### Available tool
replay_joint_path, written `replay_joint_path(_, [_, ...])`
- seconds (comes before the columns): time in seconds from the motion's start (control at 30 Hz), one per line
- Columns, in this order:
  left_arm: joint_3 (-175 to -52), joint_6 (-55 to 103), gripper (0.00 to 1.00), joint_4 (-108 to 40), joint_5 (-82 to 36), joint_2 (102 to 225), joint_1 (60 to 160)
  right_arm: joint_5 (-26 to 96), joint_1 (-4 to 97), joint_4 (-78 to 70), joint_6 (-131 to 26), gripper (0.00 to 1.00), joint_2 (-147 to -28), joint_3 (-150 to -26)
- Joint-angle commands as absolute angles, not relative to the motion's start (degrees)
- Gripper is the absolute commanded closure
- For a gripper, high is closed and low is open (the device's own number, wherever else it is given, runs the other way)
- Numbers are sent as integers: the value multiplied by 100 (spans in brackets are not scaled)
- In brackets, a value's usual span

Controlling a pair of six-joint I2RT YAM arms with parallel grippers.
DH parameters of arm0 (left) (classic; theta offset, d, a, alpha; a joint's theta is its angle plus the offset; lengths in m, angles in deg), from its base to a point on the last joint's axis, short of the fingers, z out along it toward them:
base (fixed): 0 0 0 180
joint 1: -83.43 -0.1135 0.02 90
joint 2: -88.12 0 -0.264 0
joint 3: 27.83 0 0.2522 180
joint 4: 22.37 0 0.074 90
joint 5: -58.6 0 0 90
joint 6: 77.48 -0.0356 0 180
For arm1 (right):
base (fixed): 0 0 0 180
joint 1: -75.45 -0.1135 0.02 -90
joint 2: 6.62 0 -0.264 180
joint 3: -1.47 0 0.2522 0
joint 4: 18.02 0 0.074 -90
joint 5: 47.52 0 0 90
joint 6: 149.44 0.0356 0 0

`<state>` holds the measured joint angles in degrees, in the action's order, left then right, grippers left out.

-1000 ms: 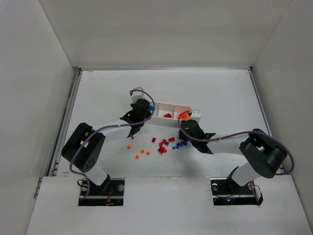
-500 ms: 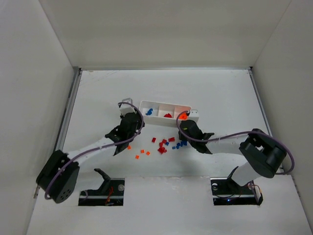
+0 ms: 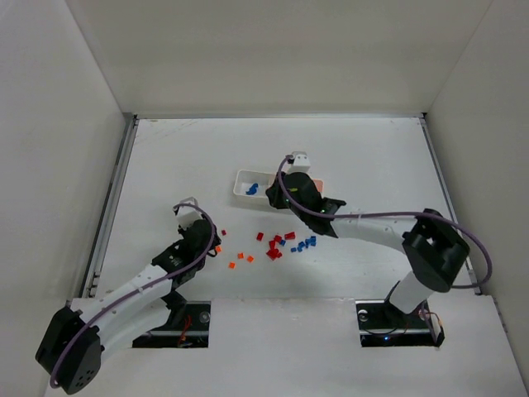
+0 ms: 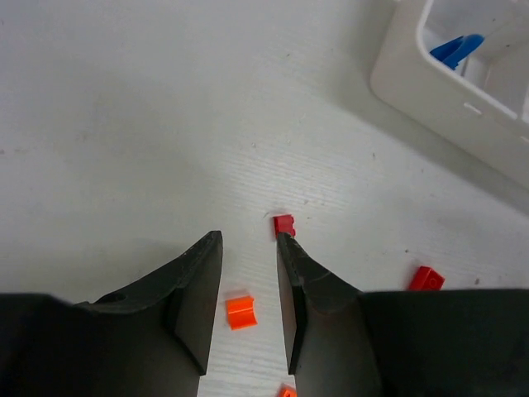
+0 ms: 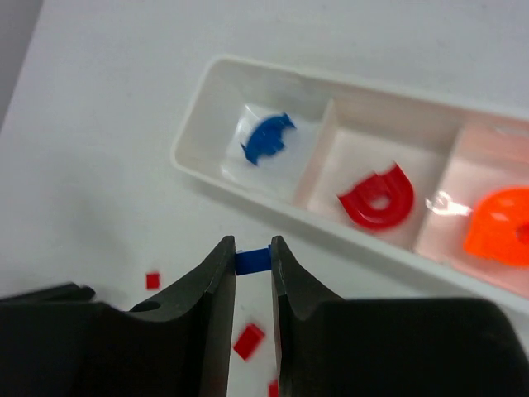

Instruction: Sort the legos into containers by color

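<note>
The white three-part tray [image 5: 207, 161] holds a rounded blue piece [image 5: 266, 139], a red piece [image 5: 378, 197] and an orange piece [image 5: 500, 225]. My right gripper [image 5: 252, 246] is shut on a small blue brick [image 5: 252, 261], just short of the tray's near wall, by the blue compartment. In the top view it [image 3: 278, 197] covers most of the tray [image 3: 244, 184]. My left gripper [image 4: 248, 240] is open, low over the table, with an orange brick [image 4: 240, 312] lying between its fingers. A red brick [image 4: 284, 224] lies at its right fingertip.
Loose red bricks [image 3: 273, 248], blue bricks [image 3: 306, 244] and orange bricks [image 3: 240, 260] lie scattered between the two arms. My left gripper [image 3: 213, 245] is at their left end. White walls enclose the table on three sides.
My left arm has drawn back from the tray to the near left and come down over the orange brick. My right gripper has moved from the loose blue bricks up to the tray.
</note>
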<state>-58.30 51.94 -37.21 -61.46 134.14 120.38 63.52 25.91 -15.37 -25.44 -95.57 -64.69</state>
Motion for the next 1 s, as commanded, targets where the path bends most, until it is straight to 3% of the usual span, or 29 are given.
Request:
replay_joint_path(0.0, [-5767, 5716, 70, -4219, -6181, 13303, 12082, 5971, 2768, -1577, -2639, 82, -10319, -7309])
replay_joint_path(0.2, [-5688, 6059, 72, -4421, -6207, 13374, 12223, 5962, 2856, -1393, -2587, 79, -11269, -8365])
replay_joint_path(0.4, [-5635, 6218, 72, -4448, -6382, 13435, 12469, 6137, 2865, -1366, -2613, 48, -11332, -8516])
replay_joint_path(0.67, [-5714, 6174, 72, -4333, -6453, 13892, 12663, 6366, 2514, -1664, -2604, 49, -10357, -7401])
replay_joint_path(0.97, [-6040, 6103, 72, -4430, -6453, 14666, 12882, 6594, 1434, -1937, -2402, 50, -10014, -6240])
